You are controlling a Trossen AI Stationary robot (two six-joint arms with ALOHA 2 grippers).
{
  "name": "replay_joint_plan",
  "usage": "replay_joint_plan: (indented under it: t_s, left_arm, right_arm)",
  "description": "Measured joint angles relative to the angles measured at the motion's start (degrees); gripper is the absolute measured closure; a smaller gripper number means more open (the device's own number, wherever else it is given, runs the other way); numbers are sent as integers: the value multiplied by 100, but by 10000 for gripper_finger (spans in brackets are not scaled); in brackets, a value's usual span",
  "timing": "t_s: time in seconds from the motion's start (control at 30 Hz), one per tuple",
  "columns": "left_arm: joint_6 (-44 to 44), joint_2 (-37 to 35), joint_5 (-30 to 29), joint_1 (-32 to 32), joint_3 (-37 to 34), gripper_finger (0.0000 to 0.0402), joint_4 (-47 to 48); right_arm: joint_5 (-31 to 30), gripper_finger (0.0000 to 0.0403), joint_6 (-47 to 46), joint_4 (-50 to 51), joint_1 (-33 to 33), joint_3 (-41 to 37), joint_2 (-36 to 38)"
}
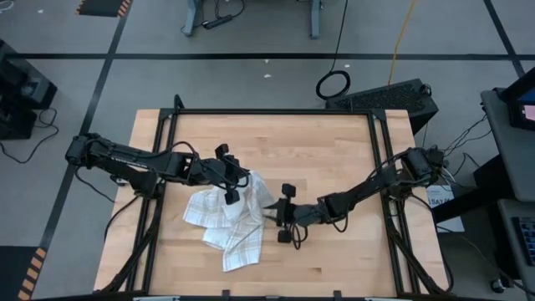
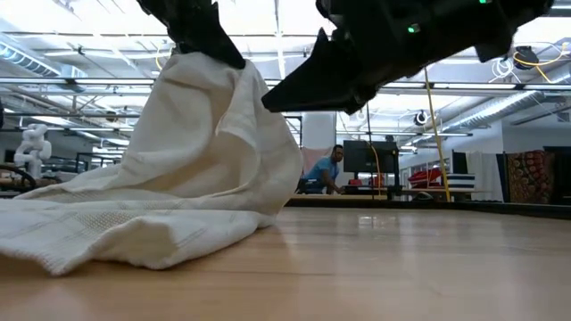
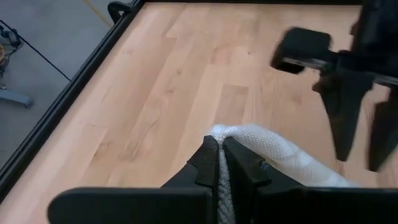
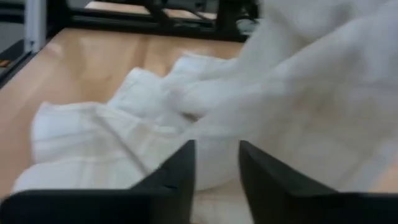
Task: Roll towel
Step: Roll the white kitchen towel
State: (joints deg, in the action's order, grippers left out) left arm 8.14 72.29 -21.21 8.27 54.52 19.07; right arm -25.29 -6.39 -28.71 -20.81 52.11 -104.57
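Near the middle of the wooden desk (image 1: 334,159) lies the towel (image 1: 230,226), white with a faint plaid grid, crumpled rather than flat; its bulk sits left of centre, and one long flap runs toward the desk's front edge, so the long axis reads roughly from the raised peak down toward that front edge, slightly slanted; the rest spreads in loose folds to the left.

One part of the cloth is lifted off the desk into a tent-like peak; the left gripper (image 1: 230,191) holds that peak, its fingers (image 3: 208,163) pressed together with a ridge of white fabric pinched between them; in the low view the cloth hangs from that grip in a steep drape down to the surface.

Just to the right of the towel, the right gripper (image 1: 287,219) hovers close beside the hanging fold; its fingers (image 4: 180,169) stand slightly apart with a narrow gap, cloth lying right in front of them, and nothing is seen clamped between them.

Beyond the desk's far edge, a person (image 2: 326,171) sits at a monitor in the room behind.
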Motion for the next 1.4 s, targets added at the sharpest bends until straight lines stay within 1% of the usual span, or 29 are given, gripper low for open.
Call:
replay_joint_plan:
  t_s: [0.1, 0.13, 0.2, 0.27, 0.33, 0.4, 0.47, 0.53, 0.63, 0.7, 0.77, 0.87, 0.9, 0.93, 0.97, 1.03, 1.17, 1.3, 1.4]
  left_arm:
    - [-1, 2, -33, 0, 0, 380, -44]
    - [-2, 2, -46, 0, 0, 380, -76]
    - [0, 2, -57, 0, 0, 379, -147]
    - [1, 3, -70, 0, 0, 379, -274]
    - [-5, 4, -74, 0, 0, 379, -385]
    - [-7, 7, -74, 0, 0, 379, -482]
    - [-13, 7, -94, 0, 0, 379, -548]
    - [-111, 7, -162, 0, 0, 379, -574]
    - [-158, 7, -180, 0, -22, 379, -733]
    - [-235, 7, -181, 0, -44, 379, -821]
    - [-275, 7, -181, 0, -46, 379, -828]
    - [-269, 7, -181, 0, -46, 379, -809]
    - [-267, 7, -181, 0, -46, 379, -792]
    - [-267, 7, -179, 0, -48, 379, -773]
    - [-264, 7, -177, 2, -48, 379, -762]
    - [-252, 7, -173, 4, -48, 379, -722]
    - [-248, 7, -165, 4, -48, 379, -595]
    - [-251, 7, -142, 4, -49, 379, -626]
    - [-262, 7, -140, 4, -50, 379, -616]
  right_arm:
    - [-30, 205, -98, -130, -87, 0, -160]
    - [-145, 178, -123, -170, -96, 1, -211]
    - [-563, 125, -260, -205, -106, 1, -321]
    - [-700, 84, -294, -314, -82, 1, -438]
    - [-709, 59, -331, -440, -27, 1, -554]
    - [-622, 54, -354, -710, 44, 1, -708]
    - [-576, 64, -350, -1030, 94, 1, -880]
    - [-495, 87, -355, -1278, 148, 1, -1003]
    - [-458, 142, -496, -1366, 217, 28, -1077]
    - [-429, 194, -495, -1408, 241, 101, -1076]
    - [-429, 257, -402, -1411, 242, 169, -1056]
    - [-242, 361, 10, -1380, 244, 210, -978]
    - [-152, 380, 188, -1303, 241, 210, -916]
    - [-123, 388, 308, -1208, 241, 213, -845]
    - [-124, 388, 364, -1059, 239, 215, -754]
    - [-125, 386, 398, -605, 240, 215, -524]
    - [-127, 399, 425, 440, 246, 215, 79]
    - [-122, 400, 424, 1297, 244, 215, 602]
    - [-121, 400, 434, 1698, 239, 215, 899]
